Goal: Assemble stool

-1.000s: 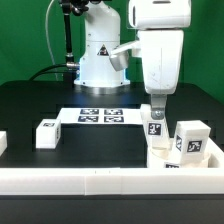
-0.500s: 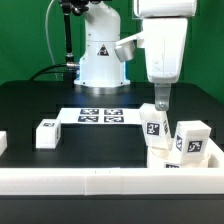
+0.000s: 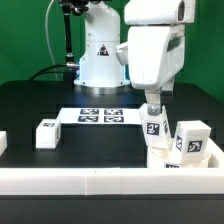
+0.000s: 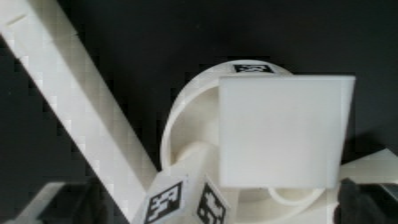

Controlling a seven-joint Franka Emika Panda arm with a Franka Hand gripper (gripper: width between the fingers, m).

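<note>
Your gripper [image 3: 152,104] sits on top of the leg [image 3: 153,126], which stands on the round seat [image 3: 161,156] by the rail [image 3: 100,181]. It is open, not squeezing. A tilted push could jam or tip the leg.

The black matte counter [image 3: 40,105] carries the flat white marker board [image 3: 100,116] near its middle. A short blocky white plastic leg [image 3: 47,134] lies toward the exterior view's left. A long white border rail [image 3: 100,181] runs along the front, with the round white disc seat [image 3: 162,159] just behind it.
</note>
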